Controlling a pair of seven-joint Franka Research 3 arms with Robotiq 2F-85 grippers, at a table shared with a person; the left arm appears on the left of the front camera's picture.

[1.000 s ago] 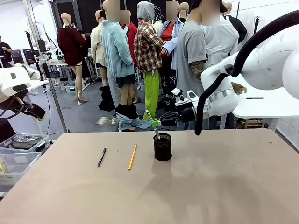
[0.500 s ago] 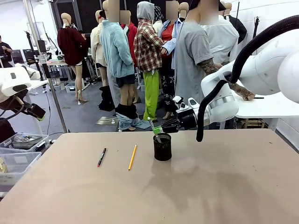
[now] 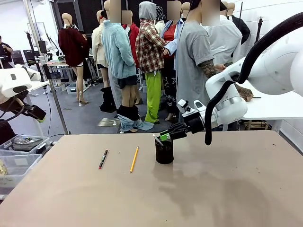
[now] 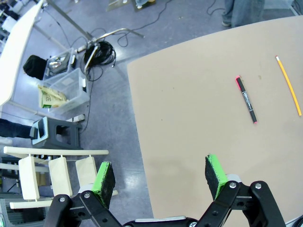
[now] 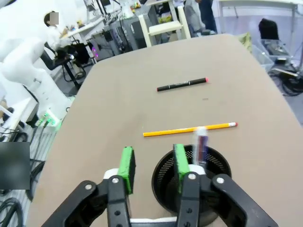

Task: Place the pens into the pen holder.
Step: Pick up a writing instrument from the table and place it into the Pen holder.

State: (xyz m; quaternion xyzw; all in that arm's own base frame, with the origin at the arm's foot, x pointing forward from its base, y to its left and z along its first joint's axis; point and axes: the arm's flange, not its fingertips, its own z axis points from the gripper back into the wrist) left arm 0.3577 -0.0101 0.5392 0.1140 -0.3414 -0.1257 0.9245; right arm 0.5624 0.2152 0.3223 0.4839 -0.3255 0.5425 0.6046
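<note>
Compared with one second earlier, the right fingers (image 5: 180,163) had released the whitish pen (image 5: 201,145) and stood parted with nothing between them. The pen had dropped into the pen holder (image 3: 164,153), near the middle of the far edge of the desk (image 3: 227,189), and stood just outside one finger. The yellow pencil (image 3: 134,159) and dark pen (image 3: 103,159) lay unmoved toward the left edge. The left fingers (image 4: 215,171) were spread wide and empty.

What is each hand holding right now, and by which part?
Nothing. Both the left hand and right hand are open and empty; the whitish pen stands free in the pen holder.
</note>
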